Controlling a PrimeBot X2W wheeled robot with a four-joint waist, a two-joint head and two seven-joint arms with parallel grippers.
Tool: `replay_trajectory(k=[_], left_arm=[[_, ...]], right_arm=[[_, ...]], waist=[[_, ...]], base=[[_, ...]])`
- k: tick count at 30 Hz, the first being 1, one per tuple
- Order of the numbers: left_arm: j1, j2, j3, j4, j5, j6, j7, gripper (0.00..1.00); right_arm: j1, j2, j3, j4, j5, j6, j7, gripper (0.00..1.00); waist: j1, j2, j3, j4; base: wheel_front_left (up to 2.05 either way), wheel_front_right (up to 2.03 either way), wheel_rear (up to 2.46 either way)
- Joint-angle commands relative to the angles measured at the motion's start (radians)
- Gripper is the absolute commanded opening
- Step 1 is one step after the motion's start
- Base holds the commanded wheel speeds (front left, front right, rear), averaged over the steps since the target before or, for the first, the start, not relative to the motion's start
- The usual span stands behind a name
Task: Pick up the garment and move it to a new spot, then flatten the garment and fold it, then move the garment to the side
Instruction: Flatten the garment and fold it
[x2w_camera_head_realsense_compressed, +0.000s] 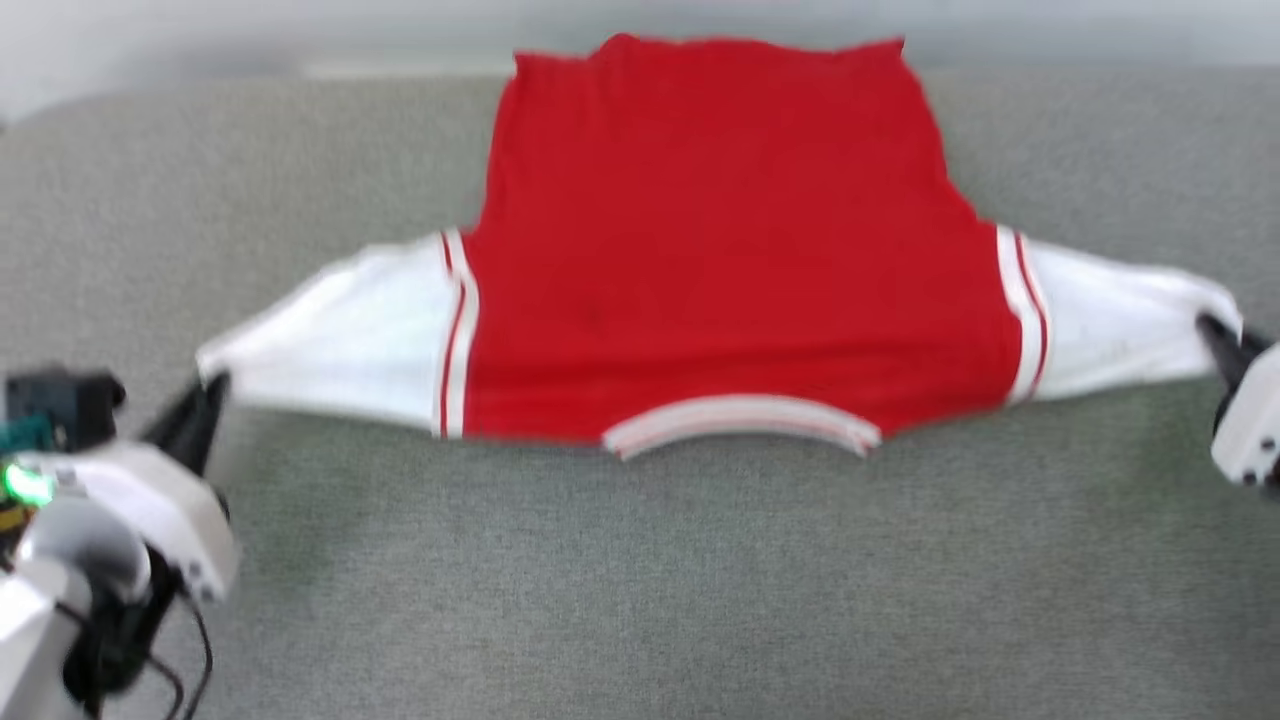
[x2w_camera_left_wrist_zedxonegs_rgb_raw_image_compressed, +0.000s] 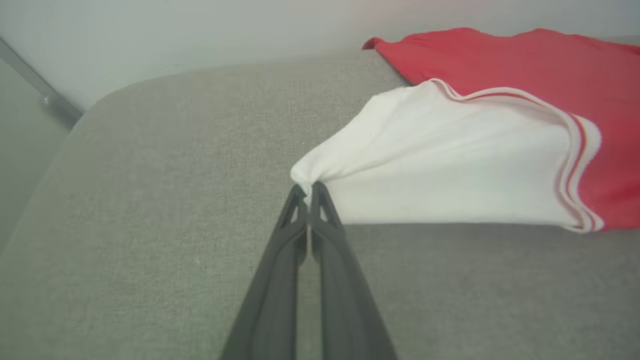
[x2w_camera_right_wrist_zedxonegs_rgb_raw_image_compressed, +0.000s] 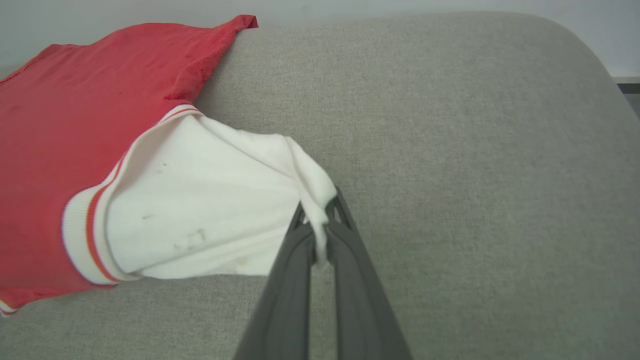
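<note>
Jersey shirt (x2w_camera_head_realsense_compressed: 730, 250) is seen in the head view held stretched out above a grey fabric surface (x2w_camera_head_realsense_compressed: 640, 600). Its plain red side is turned up and no lettering is visible. The striped collar lies toward the near edge and the hem toward the far edge, where a pale wall (x2w_camera_head_realsense_compressed: 200, 30) begins. Both white sleeves are drawn outward. The tip of the left sleeve is pinched by the left gripper (x2w_camera_head_realsense_compressed: 205, 400) and the tip of the right sleeve by the right gripper (x2w_camera_head_realsense_compressed: 1215, 335). This view is somewhat blurred.

In the left wrist view, the left gripper (x2w_camera_left_wrist_zedxonegs_rgb_raw_image_compressed: 310, 192) is shown with its fingers pressed together on the bunched tip of the left sleeve (x2w_camera_left_wrist_zedxonegs_rgb_raw_image_compressed: 440, 165). The sleeve is stretched taut and is lifted slightly off the woven grey surface (x2w_camera_left_wrist_zedxonegs_rgb_raw_image_compressed: 150, 210). A rounded corner of that surface is seen against the pale wall (x2w_camera_left_wrist_zedxonegs_rgb_raw_image_compressed: 200, 30), and a grey strip (x2w_camera_left_wrist_zedxonegs_rgb_raw_image_compressed: 30, 70) runs diagonally at the left edge.

In the right wrist view, the right gripper (x2w_camera_right_wrist_zedxonegs_rgb_raw_image_compressed: 320, 220) is clamped on the tip of the right sleeve (x2w_camera_right_wrist_zedxonegs_rgb_raw_image_compressed: 200, 210), with white cloth caught between its fingers. Faint marks are seen on this sleeve. The red body of the jersey shirt (x2w_camera_right_wrist_zedxonegs_rgb_raw_image_compressed: 75, 110) is held up above the grey surface (x2w_camera_right_wrist_zedxonegs_rgb_raw_image_compressed: 450, 150), whose rounded corner meets the pale wall (x2w_camera_right_wrist_zedxonegs_rgb_raw_image_compressed: 575, 15).
</note>
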Motion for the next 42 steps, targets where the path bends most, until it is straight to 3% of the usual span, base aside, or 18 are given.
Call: replay_trajectory(k=[1,16,23,29,30,31,36,42], left_arm=[[0.021,0.011,0.004,0.002,-0.008,0.01,0.006,0.0],[0.417,0.158,-0.023,-0.219,-0.143,0.08,0.177,0.0],[0.499,0.162,-0.045,-0.288,-0.175,0.103,0.21,0.0],[0.482,0.134,-0.052,-0.338,-0.185,0.1,0.211,0.0],[0.479,0.129,-0.05,-0.349,-0.187,0.102,0.207,0.0],[0.478,0.127,-0.05,-0.362,-0.187,0.104,0.206,0.0],[0.467,0.121,-0.065,-0.458,-0.175,0.093,0.212,0.0],[0.445,0.136,-0.071,-0.583,-0.144,0.116,0.234,0.0]], right_arm=[[0.023,-0.007,-0.011,-0.003,0.0,-0.002,0.004,0.0],[0.435,0.045,-0.172,-0.266,0.082,-0.002,0.284,0.0],[0.539,0.092,-0.206,-0.352,0.074,-0.002,0.364,0.0],[0.524,0.095,-0.195,-0.371,0.062,-0.002,0.374,0.0],[0.513,0.091,-0.192,-0.377,0.064,-0.002,0.37,0.38],[0.503,0.087,-0.191,-0.381,0.068,-0.002,0.368,1.0],[0.447,0.037,-0.155,-0.42,0.104,-0.002,0.387,1.0],[0.287,0.005,-0.137,-0.485,0.176,-0.002,0.456,1.0]], waist=[[0.0003,0.0,-0.04,-0.009],[0.0003,0.0,-0.155,-0.026],[0.0003,0.0,-0.157,-0.028],[0.0003,0.0,-0.143,-0.024],[0.0003,0.0,-0.138,-0.021],[0.0003,0.0,-0.132,-0.019],[0.0003,0.0,-0.091,0.004],[0.0003,0.0,0.004,0.059]], base=[[0.0,0.0,0.0],[0.0,0.0,0.0],[0.0,0.0,0.0],[0.0,0.0,0.0],[0.0,0.0,0.0],[0.0,0.0,0.0],[0.0,0.0,0.0],[0.0,0.0,0.0]])
